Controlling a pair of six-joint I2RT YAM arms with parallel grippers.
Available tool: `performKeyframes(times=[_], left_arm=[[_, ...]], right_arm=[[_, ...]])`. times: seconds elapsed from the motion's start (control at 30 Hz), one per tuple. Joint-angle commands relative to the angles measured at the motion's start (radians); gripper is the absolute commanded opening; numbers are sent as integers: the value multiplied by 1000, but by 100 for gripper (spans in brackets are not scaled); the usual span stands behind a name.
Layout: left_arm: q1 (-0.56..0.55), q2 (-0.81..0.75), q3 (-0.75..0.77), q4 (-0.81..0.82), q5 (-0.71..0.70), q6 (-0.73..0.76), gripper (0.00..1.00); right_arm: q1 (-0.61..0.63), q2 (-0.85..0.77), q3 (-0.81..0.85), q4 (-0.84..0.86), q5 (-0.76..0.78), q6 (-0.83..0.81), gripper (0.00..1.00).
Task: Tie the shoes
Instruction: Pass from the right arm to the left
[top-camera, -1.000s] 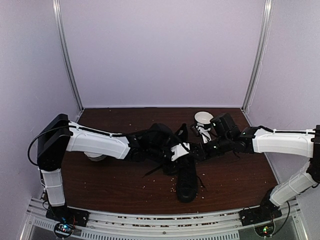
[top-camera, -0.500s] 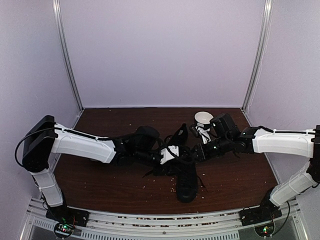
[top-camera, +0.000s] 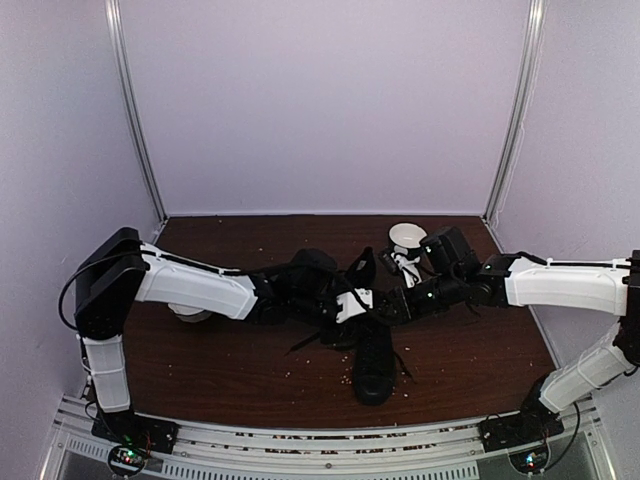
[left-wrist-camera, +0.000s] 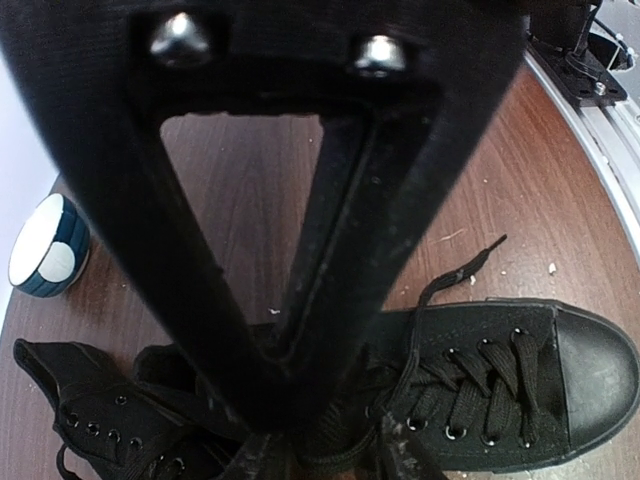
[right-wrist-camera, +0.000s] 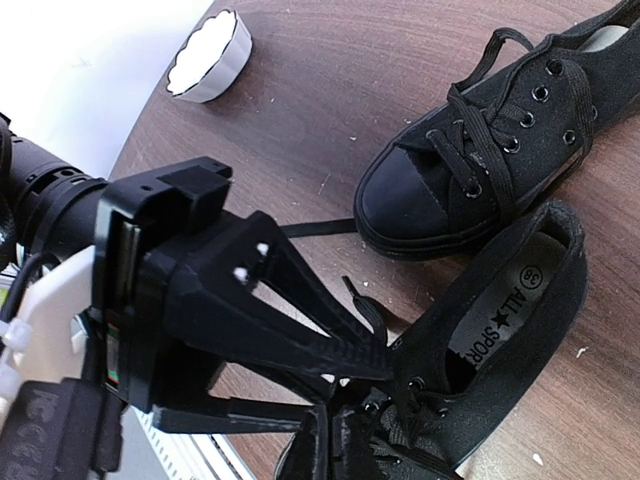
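Looking down on a dark brown bench (top-camera: 200, 365) walled in by pale lilac panels (top-camera: 320, 100). Finding the 2 black shoes touching at mid-bench, with the near shoe (top-camera: 372, 365) pointing its toe cap at the arm bases and the far shoe (top-camera: 358, 272) slumping open behind it, insole showing in the right wrist view. Reaching in from the left with the left end effector (top-camera: 350, 303), hanging low over the laces (left-wrist-camera: 440, 390) where the 2 shoes meet; its jaws standing partly open; not being able to tell whether any lace is caught between them. Reaching in from the right with the right end effector (top-camera: 392, 305), closed tight just beside the left one at the laces of the near shoe; not being able to tell whether it is pinching a lace. Trailing 2 loose lace ends (left-wrist-camera: 470, 262) over bare wood beside the near shoe. Noting a blue-and-white bowl (top-camera: 405, 237) just behind the right wrist, a white bowl (left-wrist-camera: 45, 250) well apart from the shoes, and pale crumbs (left-wrist-camera: 551, 268) dotting the wood.
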Motion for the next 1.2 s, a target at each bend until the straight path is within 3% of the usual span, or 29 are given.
performKeyframes(times=[0.0, 0.3, 0.43, 0.47, 0.6, 0.83, 0.97, 1.17], left_arm=[[4, 40, 54, -2, 19, 11, 28], [4, 78, 86, -16, 39, -7, 20], [4, 83, 88, -15, 50, -20, 5], [4, 83, 87, -11, 55, -23, 1], [4, 87, 80, 4, 65, -33, 0], [4, 89, 73, 13, 53, -39, 0], [4, 86, 63, 29, 35, -46, 0], [7, 81, 50, 46, 33, -53, 0]], right_arm=[[6, -29, 26, 17, -22, 2, 0], [6, -23, 27, 27, -36, 9, 0], [6, -18, 34, 25, -38, 4, 1], [6, -17, 35, 19, -36, 1, 6], [-4, -19, 53, -26, -43, -34, 26], [-109, -94, 33, -86, -122, -105, 47], [-164, -92, -20, -75, -162, -115, 46], [-158, 14, -58, -28, -212, -143, 24]])
